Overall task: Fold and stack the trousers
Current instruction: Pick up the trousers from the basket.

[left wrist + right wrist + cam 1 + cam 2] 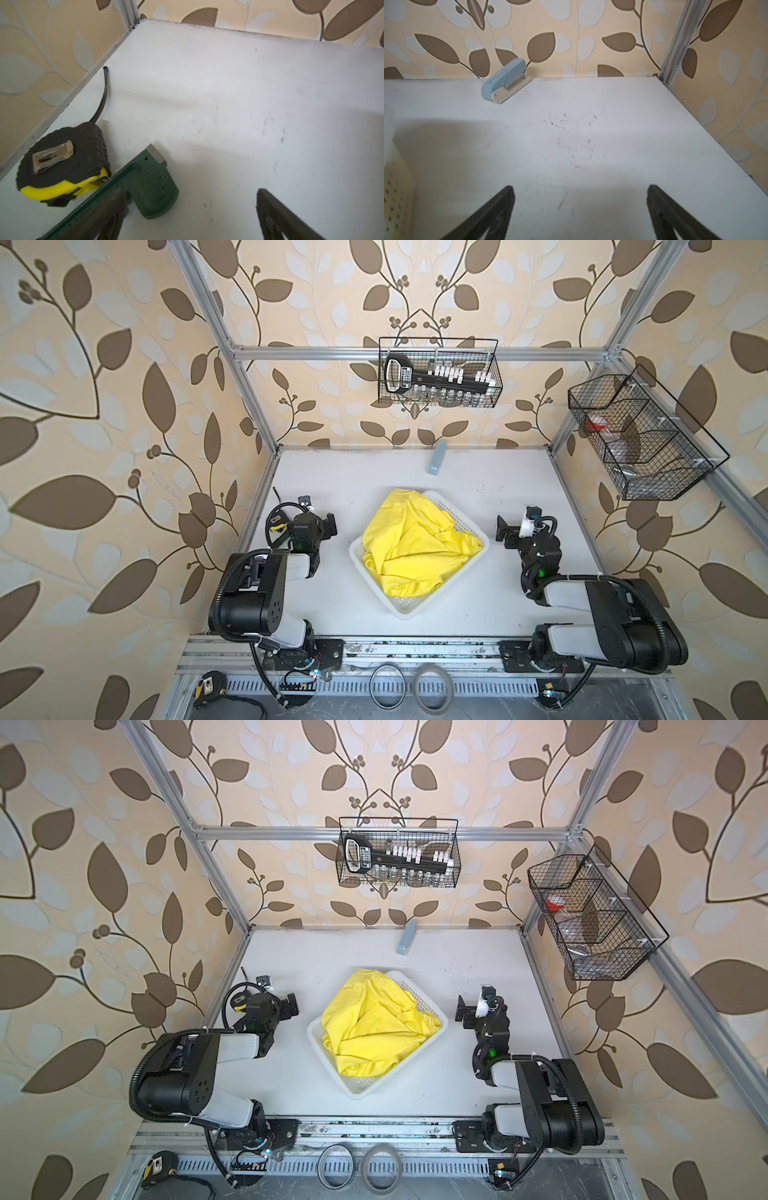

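- My left gripper (191, 191) has its jaws wide apart with the head of a green tool showing between them. It sits to the left of the basket and holds nothing.
- One left finger (108, 209) overlaps this green plastic tool with a toothed metal edge (154, 187) in the left wrist view. I cannot tell whether they touch.
- Just beside that tool lies a black and yellow tape measure (62, 160), belt clip up, near the table's left edge.
- My right gripper (580, 186) is also spread wide and empty, over scuffed white table (591, 128) on the right side of the basket.
- In both top views the two grippers (330, 526) (504, 531) flank the basket, and neither touches it.
- The trousers (415, 543) (374, 1023), bright yellow, are crumpled in a heap inside the white perforated basket (403, 610) (360, 1090). The heap spills over the basket's far-left rim, and the trousers are not folded.
- The basket stands at mid-table, turned cornerwise, and its wall shows at the edge of the right wrist view (394, 187).
- A pale blue stapler (504, 83) (436, 460) lies at the back edge, against the wall.
- Two black wire baskets (438, 373) (640, 439) hang on the frame above.
- Two tape rolls (387, 686) (432, 691) lie on the front rail.
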`<state>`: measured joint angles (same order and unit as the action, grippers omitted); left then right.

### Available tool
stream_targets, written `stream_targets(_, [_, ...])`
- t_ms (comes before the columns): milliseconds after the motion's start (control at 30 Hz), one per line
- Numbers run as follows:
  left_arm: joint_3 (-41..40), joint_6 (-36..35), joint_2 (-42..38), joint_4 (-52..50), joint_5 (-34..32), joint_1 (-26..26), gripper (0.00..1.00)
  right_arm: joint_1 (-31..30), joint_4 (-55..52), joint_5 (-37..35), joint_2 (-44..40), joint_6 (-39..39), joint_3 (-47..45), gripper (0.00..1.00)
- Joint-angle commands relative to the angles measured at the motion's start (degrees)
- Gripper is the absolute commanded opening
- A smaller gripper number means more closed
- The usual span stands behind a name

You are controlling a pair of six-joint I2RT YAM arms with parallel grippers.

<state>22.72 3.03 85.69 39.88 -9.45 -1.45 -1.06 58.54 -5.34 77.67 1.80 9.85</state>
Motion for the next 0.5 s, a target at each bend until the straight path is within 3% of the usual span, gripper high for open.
stream_targets(0, [0.0, -0.1, 0.0, 1.1, -0.1, 0.1, 0.99, -0.2, 1.7, 0.4, 0.0, -1.5, 0.0, 1.00])
stream_targets(467, [0.2, -0.1, 0.2, 0.8, -0.1, 0.1, 0.99, 1.3, 1.6, 3.4, 0.3, -0.5, 0.4, 1.00])
